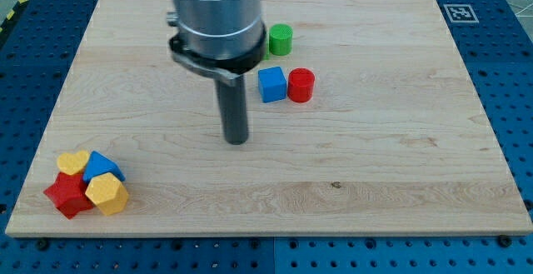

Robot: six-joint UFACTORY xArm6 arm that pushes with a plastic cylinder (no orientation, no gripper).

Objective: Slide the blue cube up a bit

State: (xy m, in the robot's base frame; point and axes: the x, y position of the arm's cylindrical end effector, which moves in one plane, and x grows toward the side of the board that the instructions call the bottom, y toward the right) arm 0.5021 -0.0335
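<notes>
The blue cube [271, 84] sits on the wooden board [375, 157] a little above the centre, touching a red cylinder [301, 85] on its right. A green cylinder [281, 39] stands above them, apart. My tip [237, 140] is below and to the left of the blue cube, with a clear gap between them. The arm's grey body hides part of the board at the view's top.
A cluster lies at the board's bottom left: a red star-like block [68, 196], a yellow heart-like block [73, 162], a blue block [102, 166] and a yellow block [107, 193]. A fiducial marker [458, 12] is at the top right corner.
</notes>
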